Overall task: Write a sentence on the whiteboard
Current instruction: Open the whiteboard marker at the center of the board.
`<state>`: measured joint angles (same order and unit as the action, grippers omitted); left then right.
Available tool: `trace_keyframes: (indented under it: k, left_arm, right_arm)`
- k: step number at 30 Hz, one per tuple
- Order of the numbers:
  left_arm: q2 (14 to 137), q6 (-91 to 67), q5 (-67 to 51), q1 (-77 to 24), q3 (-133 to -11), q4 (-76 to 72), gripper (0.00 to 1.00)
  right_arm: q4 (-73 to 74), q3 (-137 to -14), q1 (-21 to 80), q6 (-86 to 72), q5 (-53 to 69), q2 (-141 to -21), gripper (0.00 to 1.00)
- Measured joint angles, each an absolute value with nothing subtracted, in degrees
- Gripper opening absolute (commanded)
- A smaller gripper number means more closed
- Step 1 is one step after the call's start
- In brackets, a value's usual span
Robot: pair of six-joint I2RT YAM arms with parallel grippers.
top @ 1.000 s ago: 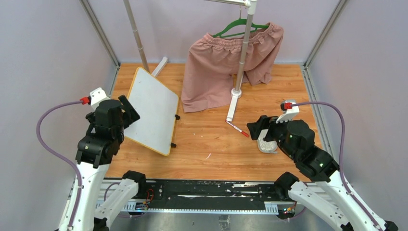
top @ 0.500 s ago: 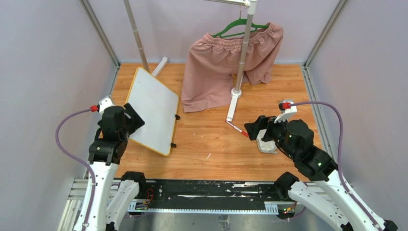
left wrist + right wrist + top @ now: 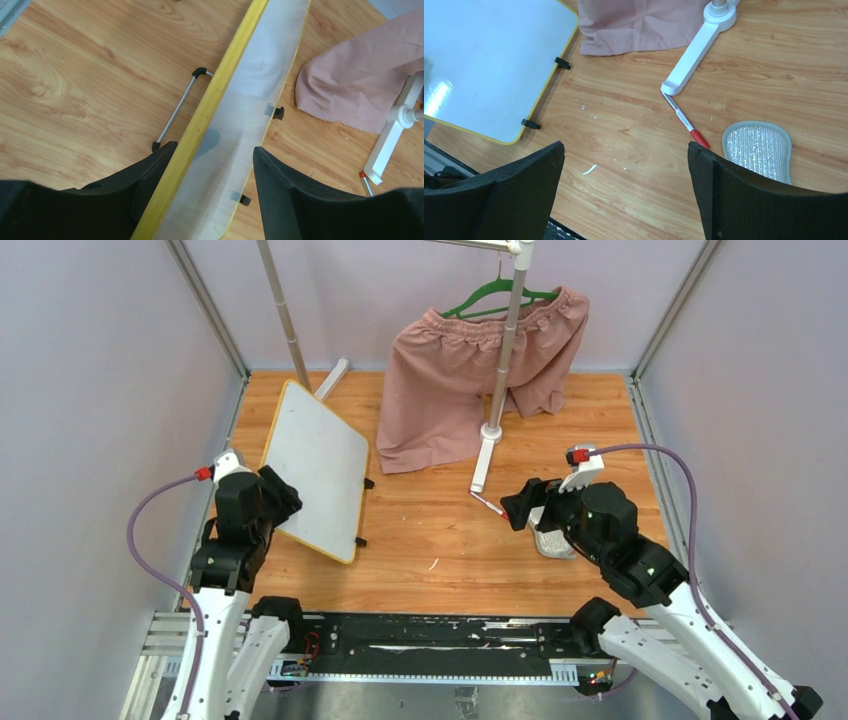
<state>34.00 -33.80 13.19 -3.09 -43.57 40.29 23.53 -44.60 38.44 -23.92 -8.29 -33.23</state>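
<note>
Seen from above, the whiteboard (image 3: 318, 472) lies tilted on the left part of the table (image 3: 440, 550), its face plain white inside the yellow-orange frame. The left hand (image 3: 283, 500) sits at the board's near left edge. The right hand (image 3: 512, 510) hovers just beside a red-capped marker (image 3: 488, 504), which lies on the wood near the white rack foot (image 3: 484, 462). Pink shorts (image 3: 470, 370) hang on a green hanger (image 3: 495, 295) behind, and a grey pad (image 3: 555, 542) rests under the right arm.

From the left wrist, the fingers (image 3: 150, 175) are spread wide, with the board's yellow frame and white face running up between them. Whether either finger touches the board cannot be told. Two black feet (image 3: 279, 113) show along its far edge.

From the right wrist, the fingers (image 3: 719, 190) are also spread wide and hold nothing. The marker lies between them, farther out on the table, with its red cap just beside the grey pad.
</note>
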Motion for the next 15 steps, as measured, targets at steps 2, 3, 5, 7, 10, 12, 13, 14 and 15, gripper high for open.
trace_keyframes:
  k: [2, 3, 5, 7, 10, 12, 13, 14, 15]
  left_arm:
    - [33.3, -34.0, 13.3, -3.1, -43.5, 40.6, 0.77]
    - [33.1, -34.0, 13.5, -3.1, -43.5, 40.8, 0.84]
    - [32.4, -34.5, 15.2, -3.1, -43.6, 42.3, 0.97]
    - [31.8, -34.8, 17.4, -3.1, -44.3, 44.6, 1.0]
    - [31.3, -35.2, 21.5, -3.5, -47.3, 48.4, 1.0]
    - [31.2, -34.9, 23.9, -4.4, -50.9, 50.9, 1.0]
    - [31.2, -34.6, 25.1, -5.0, -53.4, 51.8, 1.0]
    - [31.3, -34.0, 26.2, -5.6, -56.5, 52.4, 1.0]
    - [31.4, -33.5, 27.2, -6.1, -59.2, 52.8, 1.0]
  right_arm:
    - [23.6, -44.2, 38.4, -23.9, -8.1, -34.0, 0.96]
    - [23.5, -44.1, 38.4, -23.8, -8.0, -34.4, 0.96]
    - [23.5, -43.9, 38.4, -23.7, -7.9, -35.0, 0.96]
    - [23.6, -43.8, 38.4, -23.4, -8.0, -35.7, 0.96]
    - [23.6, -43.8, 38.4, -22.7, -8.4, -37.3, 0.96]
    - [23.6, -43.9, 38.4, -22.3, -9.5, -38.9, 0.95]
    - [23.7, -44.1, 38.4, -22.0, -10.1, -40.1, 0.94]
    - [23.8, -44.4, 38.4, -21.6, -10.8, -41.4, 0.94]
    - [23.8, -44.5, 38.4, -21.5, -11.2, -42.2, 0.93]
